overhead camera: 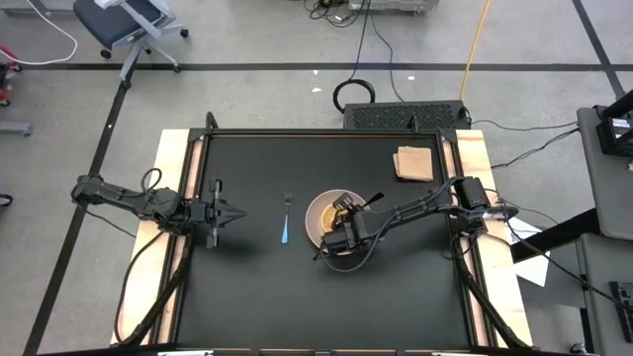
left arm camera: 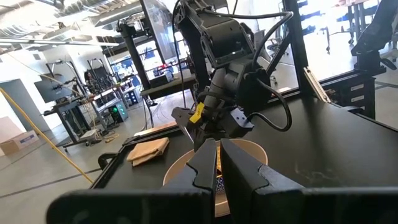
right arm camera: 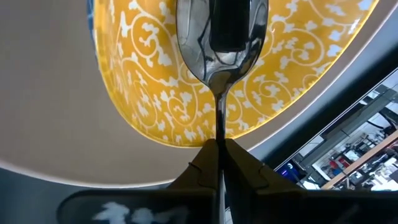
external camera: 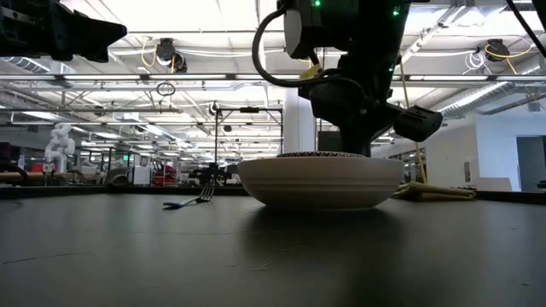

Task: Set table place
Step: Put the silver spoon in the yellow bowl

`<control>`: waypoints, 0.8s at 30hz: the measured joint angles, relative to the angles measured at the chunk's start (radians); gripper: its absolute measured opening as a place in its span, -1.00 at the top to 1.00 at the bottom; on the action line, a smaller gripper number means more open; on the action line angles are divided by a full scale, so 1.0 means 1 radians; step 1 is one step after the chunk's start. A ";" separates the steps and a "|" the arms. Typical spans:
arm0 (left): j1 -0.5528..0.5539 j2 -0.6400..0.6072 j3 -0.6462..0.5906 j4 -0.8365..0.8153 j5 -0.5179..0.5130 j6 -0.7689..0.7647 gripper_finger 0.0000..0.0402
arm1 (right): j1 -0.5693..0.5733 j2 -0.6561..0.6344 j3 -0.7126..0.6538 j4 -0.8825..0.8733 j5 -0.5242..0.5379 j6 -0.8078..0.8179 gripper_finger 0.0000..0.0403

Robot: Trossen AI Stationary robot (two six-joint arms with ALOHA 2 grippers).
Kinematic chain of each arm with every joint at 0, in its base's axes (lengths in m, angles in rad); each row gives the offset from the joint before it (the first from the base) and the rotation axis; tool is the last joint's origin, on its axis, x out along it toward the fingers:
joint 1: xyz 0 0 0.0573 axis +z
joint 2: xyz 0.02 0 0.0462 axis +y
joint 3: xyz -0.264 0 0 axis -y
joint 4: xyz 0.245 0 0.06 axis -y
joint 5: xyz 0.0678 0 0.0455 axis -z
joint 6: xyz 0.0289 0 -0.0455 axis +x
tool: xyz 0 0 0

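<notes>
A cream bowl (overhead camera: 326, 213) with a smaller bowl in it, yellow and white-patterned inside (right arm camera: 143, 81), stands on the black table (overhead camera: 257, 287), a little right of the middle. A fork with a blue handle (overhead camera: 286, 222) lies on the table just left of the bowl. My right gripper (overhead camera: 336, 240) is at the bowl's near rim, shut on a metal spoon (right arm camera: 221, 37) whose scoop is over the bowl's inside. In the low view the bowl (external camera: 320, 181) hides the spoon. My left gripper (overhead camera: 237, 215) is slightly open and empty above the table's left part. My right gripper pinches the spoon's thin handle, just behind the scoop (right arm camera: 219, 134), between its two fingers (right arm camera: 249, 165). The fingers lie along the handle, and the scoop sticks out ahead of them, hollow side up, over the smaller bowl's yellow inside. Whether the scoop touches the bowl I cannot tell.
A folded tan napkin (overhead camera: 415, 163) lies at the table's far right corner. Light wooden boards (overhead camera: 173, 178) run along the table's left and right sides. The near half of the table is bare black surface.
</notes>
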 joint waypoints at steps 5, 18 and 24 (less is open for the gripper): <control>0.000 0.000 0.000 0.000 0.000 0.000 0.86 | 0.005 0.000 0.000 0.001 0.017 -0.007 0.96; 0.000 0.000 0.000 0.000 0.000 0.002 0.86 | 0.014 0.000 -0.001 0.001 0.019 -0.023 0.94; 0.000 0.000 0.000 0.000 0.000 0.002 0.86 | 0.015 0.001 -0.001 0.000 0.019 -0.026 0.94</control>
